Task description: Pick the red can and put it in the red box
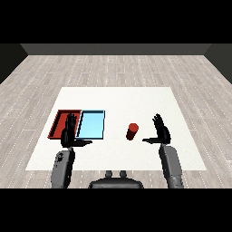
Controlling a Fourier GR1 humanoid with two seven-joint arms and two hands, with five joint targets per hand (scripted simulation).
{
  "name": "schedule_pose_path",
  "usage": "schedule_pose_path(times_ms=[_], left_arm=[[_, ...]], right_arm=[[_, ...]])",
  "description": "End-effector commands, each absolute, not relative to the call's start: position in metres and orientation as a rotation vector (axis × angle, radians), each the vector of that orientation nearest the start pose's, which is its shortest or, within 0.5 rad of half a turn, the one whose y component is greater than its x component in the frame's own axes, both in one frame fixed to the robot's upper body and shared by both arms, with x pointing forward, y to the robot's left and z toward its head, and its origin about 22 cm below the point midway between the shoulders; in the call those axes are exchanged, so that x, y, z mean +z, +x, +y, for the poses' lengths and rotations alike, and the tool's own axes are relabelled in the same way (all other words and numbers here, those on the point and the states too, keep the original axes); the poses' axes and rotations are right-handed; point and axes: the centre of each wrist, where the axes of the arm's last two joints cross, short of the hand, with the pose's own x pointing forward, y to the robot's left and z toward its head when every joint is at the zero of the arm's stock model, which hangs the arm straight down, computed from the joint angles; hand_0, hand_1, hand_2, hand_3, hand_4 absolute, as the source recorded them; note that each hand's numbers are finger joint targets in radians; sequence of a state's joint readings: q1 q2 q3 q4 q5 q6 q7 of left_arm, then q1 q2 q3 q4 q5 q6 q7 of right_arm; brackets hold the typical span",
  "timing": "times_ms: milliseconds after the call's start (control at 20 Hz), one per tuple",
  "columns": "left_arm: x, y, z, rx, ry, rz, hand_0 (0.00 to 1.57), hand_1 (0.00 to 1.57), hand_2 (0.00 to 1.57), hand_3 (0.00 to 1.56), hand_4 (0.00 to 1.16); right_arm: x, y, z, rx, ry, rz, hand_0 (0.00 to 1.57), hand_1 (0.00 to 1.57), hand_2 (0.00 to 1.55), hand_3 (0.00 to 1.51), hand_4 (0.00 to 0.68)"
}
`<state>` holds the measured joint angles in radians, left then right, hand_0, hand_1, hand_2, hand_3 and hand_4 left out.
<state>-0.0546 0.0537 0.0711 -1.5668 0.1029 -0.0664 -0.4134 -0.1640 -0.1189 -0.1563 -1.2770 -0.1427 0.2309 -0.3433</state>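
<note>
Red shows twice: one red can [132, 131] standing left of the right hand [160, 130], apart, and one red tray [60, 123] beside one light blue tray [92, 125]. Both hands spread, empty; left hand [70, 130] overlaps the trays' join.

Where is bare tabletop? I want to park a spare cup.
Bare: the white table behind the small red can, and between can and light blue tray. Crowded: the red tray side, under the left hand.
</note>
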Motion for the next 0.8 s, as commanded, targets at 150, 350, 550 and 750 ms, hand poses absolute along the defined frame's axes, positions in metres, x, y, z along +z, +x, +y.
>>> schedule_pose_path(times_ms=[150,350,550,750], left_arm=[[0.016,0.254,0.246,0.031,-0.042,-2.037,0.0,0.0,0.0,0.0,0.0],[-0.002,0.25,0.257,0.061,-0.055,-2.038,0.0,0.0,0.0,0.0,0.0],[0.02,0.244,0.252,0.065,-0.06,-2.029,0.0,0.0,0.0,0.0,0.0],[-0.01,0.244,0.225,0.047,-0.073,-2.033,0.0,0.0,0.0,0.0,0.0]], right_arm=[[-0.016,0.301,-0.255,0.003,0.209,-1.762,0.0,0.0,0.0,0.0,0.0],[-0.035,0.302,-0.248,0.001,0.233,-1.735,0.0,0.0,0.0,0.0,0.0],[-0.057,0.305,-0.245,-0.032,0.25,-1.736,0.0,0.0,0.0,0.0,0.0],[-0.064,0.295,-0.222,-0.046,0.278,-1.699,0.0,0.0,0.0,0.0,0.0]])
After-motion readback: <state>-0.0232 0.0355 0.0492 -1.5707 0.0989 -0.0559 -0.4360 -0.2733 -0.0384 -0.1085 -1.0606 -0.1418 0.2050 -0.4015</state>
